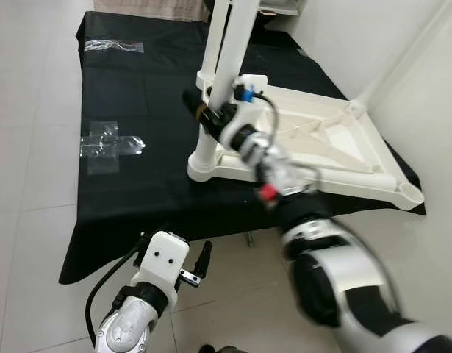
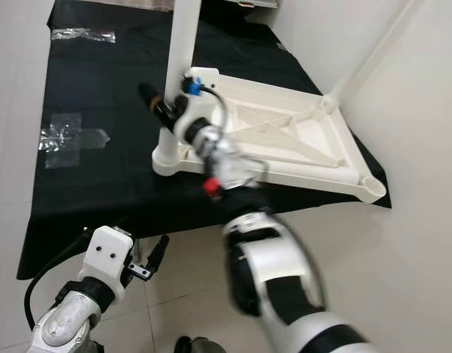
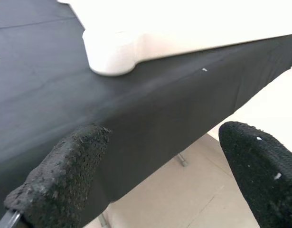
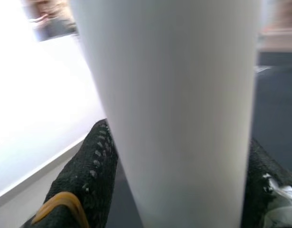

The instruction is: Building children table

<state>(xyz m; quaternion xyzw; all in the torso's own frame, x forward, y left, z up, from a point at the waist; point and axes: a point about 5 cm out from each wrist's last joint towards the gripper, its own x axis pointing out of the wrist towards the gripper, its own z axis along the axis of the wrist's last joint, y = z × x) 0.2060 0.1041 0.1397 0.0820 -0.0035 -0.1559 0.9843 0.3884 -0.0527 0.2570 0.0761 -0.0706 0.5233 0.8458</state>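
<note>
Right wrist view: right gripper (image 4: pixel 181 190) pebbled fingers (image 4: pixel 84 175) open round smooth white table leg (image 4: pixel 183 95).

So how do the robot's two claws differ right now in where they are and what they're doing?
The right claw is raised over the black table, while the left claw hangs low beside the table's near edge. The right claw's fingers are open around a white table leg standing in the upturned white tabletop; the left claw is open and holds nothing. Both have black fingers.
</note>
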